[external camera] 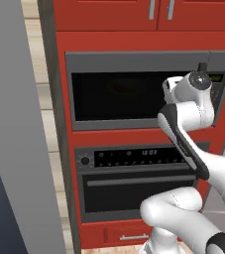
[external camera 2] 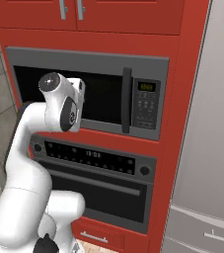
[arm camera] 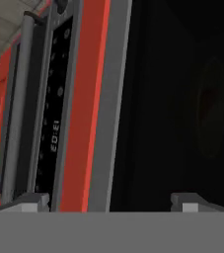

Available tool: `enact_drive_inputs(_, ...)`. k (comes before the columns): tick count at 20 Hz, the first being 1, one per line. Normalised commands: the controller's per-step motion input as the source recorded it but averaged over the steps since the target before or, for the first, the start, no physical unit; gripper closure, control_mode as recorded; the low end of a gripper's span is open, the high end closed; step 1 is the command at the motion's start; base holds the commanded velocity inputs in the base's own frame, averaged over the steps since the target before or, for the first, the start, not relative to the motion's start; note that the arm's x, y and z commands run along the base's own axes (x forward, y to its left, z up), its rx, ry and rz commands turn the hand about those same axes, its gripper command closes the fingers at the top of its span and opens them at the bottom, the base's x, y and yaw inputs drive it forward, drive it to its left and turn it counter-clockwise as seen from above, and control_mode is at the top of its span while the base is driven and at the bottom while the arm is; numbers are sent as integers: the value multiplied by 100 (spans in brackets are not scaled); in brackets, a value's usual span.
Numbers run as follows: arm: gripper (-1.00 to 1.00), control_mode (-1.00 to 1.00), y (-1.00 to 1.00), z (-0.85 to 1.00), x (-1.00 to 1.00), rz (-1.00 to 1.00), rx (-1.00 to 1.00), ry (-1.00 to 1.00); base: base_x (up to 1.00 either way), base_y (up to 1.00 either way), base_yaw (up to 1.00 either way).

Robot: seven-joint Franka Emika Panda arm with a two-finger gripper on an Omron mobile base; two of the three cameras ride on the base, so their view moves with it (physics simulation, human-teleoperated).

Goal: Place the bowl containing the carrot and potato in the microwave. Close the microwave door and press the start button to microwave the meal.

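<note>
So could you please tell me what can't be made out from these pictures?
- Bowl's contents: through the microwave door in the hand view, just a faint round shape with a reddish smudge behind dark glass.
- Keypad: left base view, largely hidden by the arm.
- Keypad labels: right base view, too small to read.
- Tool: hand view, fingertips wide apart, rest cut off below.

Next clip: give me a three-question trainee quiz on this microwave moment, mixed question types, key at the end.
1. True or false: the microwave door is shut.
2. The pincer is: A) shut on the door handle, B) open, facing the dark window, C) pressing the keypad.
3. Which appliance sits directly below the microwave?

Key:
1. True; the door lies flush in its frame.
2. B; in the hand view both fingertips stand wide apart with nothing between them.
3. The oven, with its horizontal bar handle.
</note>
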Motion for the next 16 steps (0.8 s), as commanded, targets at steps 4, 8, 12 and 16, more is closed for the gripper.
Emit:
enact_drive_inputs(4,-100,-100,-21,-2,-66,0,-5,21,0,0,0)
enact_drive_inputs(8,-100,-100,-40,-33,-60,0,0,-9,0,0,0)
enact_drive_inputs(12,-100,-100,-45,-41,-35,0,5,-24,0,0,0)
enact_drive_inputs(16,-100,-100,-44,-50,-41,0,11,-35,0,0,0)
